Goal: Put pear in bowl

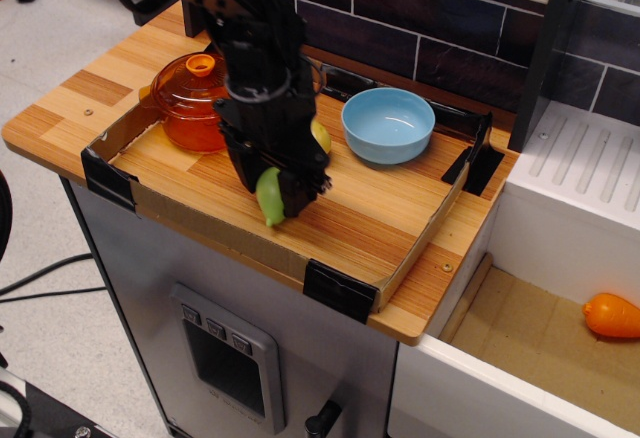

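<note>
The counter point(70, 98) carries one pear point(268, 196), one yellow fruit point(320, 136), one light blue bowl point(388, 125) and one orange lidded pot point(190, 103). One orange fruit point(611, 315) lies in the lower compartment at right. One hand point(275, 193) shows.

This looks like a pretend kitchen set up for a robot. There is a wooden counter point(90, 88) with a low cardboard wall point(200, 226) taped around it, dark tiles point(420, 18) behind, a white toy sink point(590, 178), and a grey cupboard front point(230, 348) like an oven below. Cables point(40, 278) lie on the floor.
</note>
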